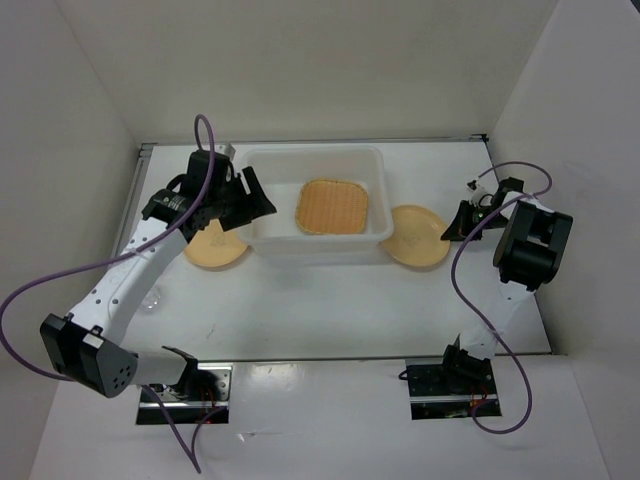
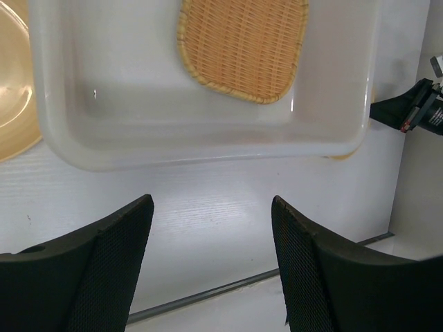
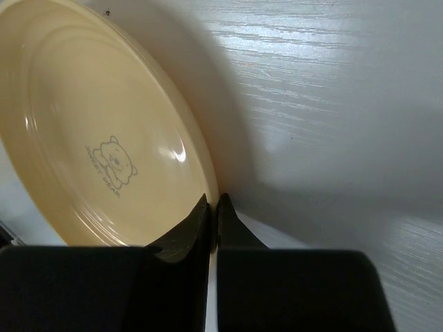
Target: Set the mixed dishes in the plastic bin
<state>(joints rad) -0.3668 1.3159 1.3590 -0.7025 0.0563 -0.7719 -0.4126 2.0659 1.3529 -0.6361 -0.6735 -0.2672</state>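
The plastic bin (image 1: pixel 263 236) stands mid-table with the orange woven plate (image 1: pixel 333 206) lying flat inside it. One tan-yellow plate (image 1: pixel 215 250) lies against the bin's left side, partly under my left arm. My left gripper (image 1: pixel 255 200) hangs open and empty over the bin's left end. In the left wrist view the bin (image 2: pixel 208 149) and woven plate (image 2: pixel 242 45) lie beyond the spread left gripper (image 2: pixel 211 207). A second tan-yellow plate (image 1: pixel 415 238) lies right of the bin. My right gripper (image 1: pixel 452 225) is shut on its right rim; in the right wrist view the plate (image 3: pixel 90 124) shows a bear mark and its edge runs between the shut right gripper (image 3: pixel 213 202).
A faint clear cup (image 1: pixel 150 298) sits near the left arm at the table's left side. White walls close in the table at the left, back and right. Purple cables loop from both arms.
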